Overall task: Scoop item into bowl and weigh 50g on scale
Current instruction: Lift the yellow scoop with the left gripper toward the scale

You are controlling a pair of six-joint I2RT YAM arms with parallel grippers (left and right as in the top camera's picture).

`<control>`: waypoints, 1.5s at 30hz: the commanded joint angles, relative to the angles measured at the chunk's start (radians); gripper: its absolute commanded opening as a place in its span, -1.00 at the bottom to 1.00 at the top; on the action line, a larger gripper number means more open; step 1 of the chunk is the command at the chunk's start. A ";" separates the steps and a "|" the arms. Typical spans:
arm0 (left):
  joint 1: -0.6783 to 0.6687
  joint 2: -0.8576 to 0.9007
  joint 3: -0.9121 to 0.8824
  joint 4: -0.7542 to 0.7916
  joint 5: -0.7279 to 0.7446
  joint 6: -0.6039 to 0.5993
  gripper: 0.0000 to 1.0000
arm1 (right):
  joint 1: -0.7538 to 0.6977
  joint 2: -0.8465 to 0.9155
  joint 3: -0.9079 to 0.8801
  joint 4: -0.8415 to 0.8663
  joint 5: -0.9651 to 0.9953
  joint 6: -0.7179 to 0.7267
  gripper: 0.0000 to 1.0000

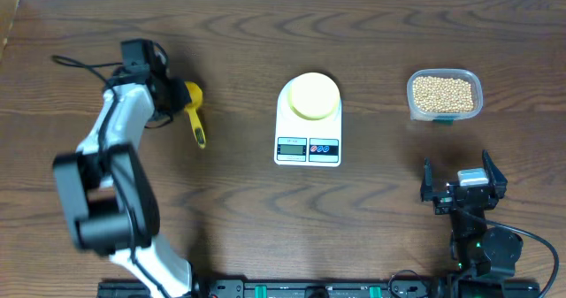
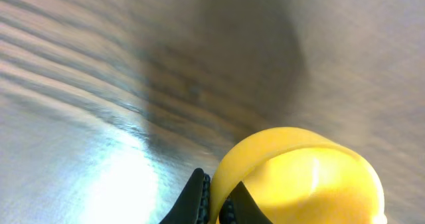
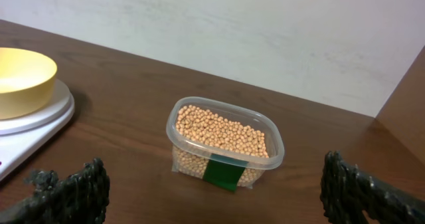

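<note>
The tan beans [image 1: 443, 92] fill a clear plastic container at the right; they also show in the right wrist view [image 3: 221, 131]. The pale yellow bowl [image 1: 314, 95] sits on the white scale [image 1: 308, 147] at the centre; the right wrist view shows the bowl [image 3: 20, 78] and the scale [image 3: 41, 116] at its left edge. My left gripper [image 1: 174, 95] is shut on the rim of a bright yellow scoop [image 1: 195, 112] at the left. In the left wrist view the jaws [image 2: 222, 203] pinch the scoop's cup wall [image 2: 302, 177]. My right gripper [image 1: 463, 187] is open and empty, in front of the container, and its fingertips [image 3: 216, 187] stand wide apart.
The clear container [image 3: 272, 143] carries a green label on its near side. A black cable [image 1: 84, 64] runs by the left arm. The table's back edge meets a pale wall [image 3: 265, 31]. The arm bases stand along the front edge.
</note>
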 commanded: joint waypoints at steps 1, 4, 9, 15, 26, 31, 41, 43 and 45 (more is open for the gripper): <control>0.000 -0.185 0.008 0.003 0.011 -0.196 -0.85 | 0.004 -0.006 -0.001 -0.003 -0.006 0.013 0.99; 0.000 -0.297 0.008 0.000 0.013 -0.269 -0.85 | 0.004 -0.006 -0.001 -0.003 -0.006 0.013 0.99; 0.000 -0.455 0.008 -0.021 0.015 -0.448 -0.85 | 0.004 -0.006 -0.001 -0.004 -0.006 0.013 0.99; -0.004 -0.573 0.008 -0.054 0.043 -0.597 -0.85 | 0.004 -0.006 -0.001 -0.003 -0.006 0.013 0.99; -0.068 -0.578 0.008 -0.083 0.143 -0.613 -0.85 | 0.004 -0.006 -0.001 -0.003 -0.006 0.013 0.99; -0.119 -0.556 0.008 -0.084 0.141 -0.613 -0.85 | 0.004 -0.006 -0.001 -0.004 -0.006 0.013 0.99; -0.156 -0.513 0.008 -0.055 0.141 -0.621 -0.85 | 0.004 -0.006 -0.001 -0.003 -0.006 0.013 0.99; -0.156 -0.513 0.008 -0.042 0.141 -0.621 -0.85 | 0.004 -0.006 -0.001 -0.003 -0.006 0.013 0.98; -0.156 -0.513 0.008 -0.035 0.141 -0.641 -0.85 | 0.004 -0.006 -0.001 -0.003 -0.006 0.013 0.99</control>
